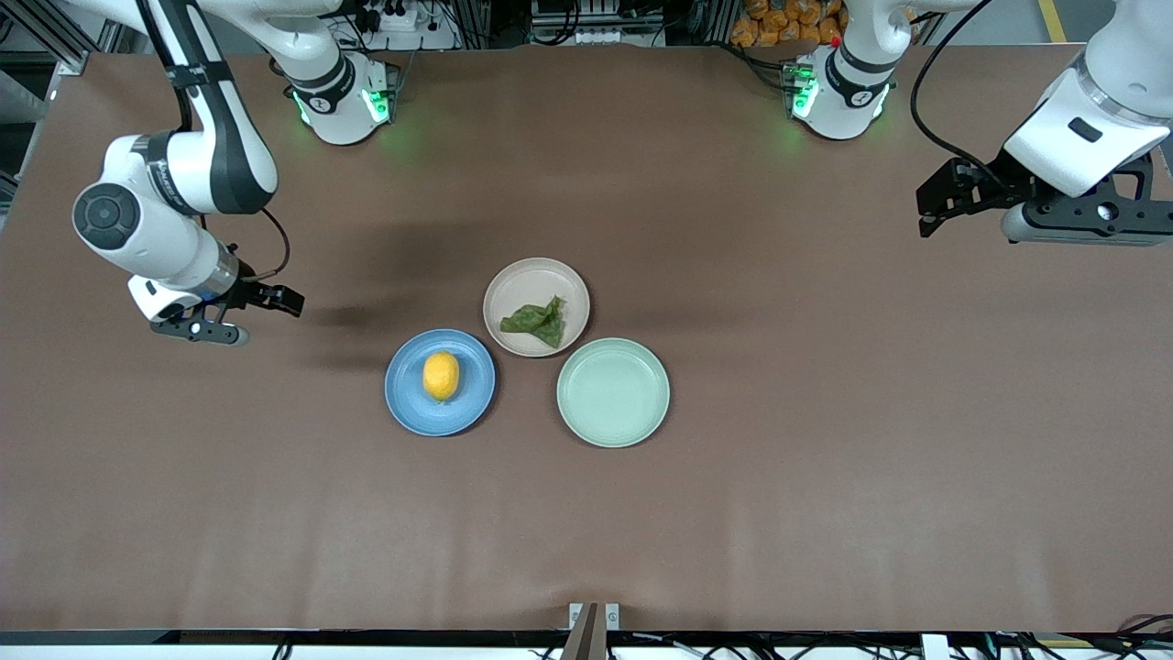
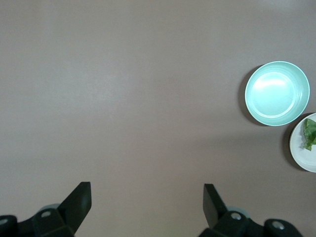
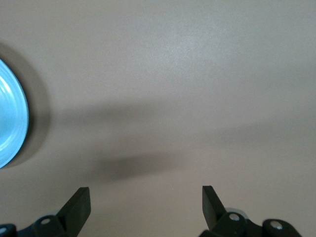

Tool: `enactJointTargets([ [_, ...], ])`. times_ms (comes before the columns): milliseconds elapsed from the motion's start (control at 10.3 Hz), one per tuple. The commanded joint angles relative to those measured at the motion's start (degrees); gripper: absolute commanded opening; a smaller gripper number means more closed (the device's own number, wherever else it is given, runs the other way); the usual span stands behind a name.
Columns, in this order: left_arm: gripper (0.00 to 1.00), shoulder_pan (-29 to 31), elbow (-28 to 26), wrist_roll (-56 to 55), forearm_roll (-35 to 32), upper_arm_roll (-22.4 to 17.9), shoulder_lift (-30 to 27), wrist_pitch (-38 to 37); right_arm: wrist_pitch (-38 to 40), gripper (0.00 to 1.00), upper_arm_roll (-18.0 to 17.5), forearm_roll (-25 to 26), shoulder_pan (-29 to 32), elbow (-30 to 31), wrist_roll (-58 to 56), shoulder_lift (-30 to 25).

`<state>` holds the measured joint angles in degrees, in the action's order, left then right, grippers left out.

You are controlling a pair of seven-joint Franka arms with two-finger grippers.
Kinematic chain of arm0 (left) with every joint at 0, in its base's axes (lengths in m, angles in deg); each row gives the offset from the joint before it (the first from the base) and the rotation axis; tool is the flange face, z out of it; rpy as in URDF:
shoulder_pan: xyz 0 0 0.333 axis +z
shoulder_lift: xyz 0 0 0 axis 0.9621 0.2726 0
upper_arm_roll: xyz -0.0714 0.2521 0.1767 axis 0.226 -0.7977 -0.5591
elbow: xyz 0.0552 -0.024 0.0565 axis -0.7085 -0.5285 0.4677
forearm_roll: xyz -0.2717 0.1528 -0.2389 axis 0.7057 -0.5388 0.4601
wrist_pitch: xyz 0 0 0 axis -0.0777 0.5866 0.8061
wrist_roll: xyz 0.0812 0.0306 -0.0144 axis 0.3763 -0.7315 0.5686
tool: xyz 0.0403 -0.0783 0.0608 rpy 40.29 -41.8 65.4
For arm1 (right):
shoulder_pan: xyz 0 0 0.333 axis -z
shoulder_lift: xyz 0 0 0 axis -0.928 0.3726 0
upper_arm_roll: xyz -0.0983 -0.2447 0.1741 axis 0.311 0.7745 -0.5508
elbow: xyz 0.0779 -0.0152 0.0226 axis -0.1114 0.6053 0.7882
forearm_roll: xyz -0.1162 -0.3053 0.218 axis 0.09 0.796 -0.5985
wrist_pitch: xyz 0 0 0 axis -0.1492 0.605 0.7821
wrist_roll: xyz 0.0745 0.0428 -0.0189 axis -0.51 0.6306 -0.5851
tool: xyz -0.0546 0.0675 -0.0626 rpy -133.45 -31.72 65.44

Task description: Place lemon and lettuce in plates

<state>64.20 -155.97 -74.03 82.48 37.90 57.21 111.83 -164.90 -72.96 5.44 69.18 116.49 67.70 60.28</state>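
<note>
The yellow lemon [image 1: 441,376] lies in the blue plate [image 1: 408,396]. The dark green lettuce [image 1: 536,321] leaf rests in the beige-pink plate [image 1: 524,282], which is close to the blue one and stands farther from the front camera. My right gripper [image 1: 271,310] hangs open and empty over bare table toward the right arm's end, apart from the blue plate [image 3: 10,116]. Over the table near the left arm's end, my left gripper [image 1: 927,213] is open with nothing in it. The left wrist view catches the lettuce [image 2: 310,134] on the beige-pink plate [image 2: 299,153] at its edge.
An empty pale mint-green plate [image 1: 613,392] sits beside the other two, toward the left arm's end; it also appears in the left wrist view as the mint-green plate [image 2: 277,93]. Brown table [image 1: 825,477] stretches around the plates.
</note>
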Motion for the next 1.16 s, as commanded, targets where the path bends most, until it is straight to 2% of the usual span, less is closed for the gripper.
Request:
enactJointTargets([
  [0,1.00,0.0,0.5,0.9,-0.5,0.0,-0.2,-0.4,3.6,1.00,-0.8,0.8,1.5,-1.0,-0.2,-2.5],
  [194,1.00,0.0,0.5,0.9,-0.5,0.1,-0.1,-0.4,12.6,1.00,-0.8,0.8,1.5,-7.6,-0.2,-2.2],
  [485,1.00,0.5,0.5,0.9,-0.5,0.0,-0.1,-0.4,19.1,1.00,-0.9,0.7,1.4,-12.8,-0.2,-2.6],
  [775,1.00,0.7,0.4,1.5,-0.5,-0.5,0.0,-0.4,33.0,1.00,-1.1,0.4,1.1,-24.9,-0.1,-1.8],
  [1066,1.00,0.6,0.4,1.5,-0.5,-0.5,0.0,-0.4,35.2,1.00,-1.4,0.1,0.4,-30.4,0.3,-1.6],
])
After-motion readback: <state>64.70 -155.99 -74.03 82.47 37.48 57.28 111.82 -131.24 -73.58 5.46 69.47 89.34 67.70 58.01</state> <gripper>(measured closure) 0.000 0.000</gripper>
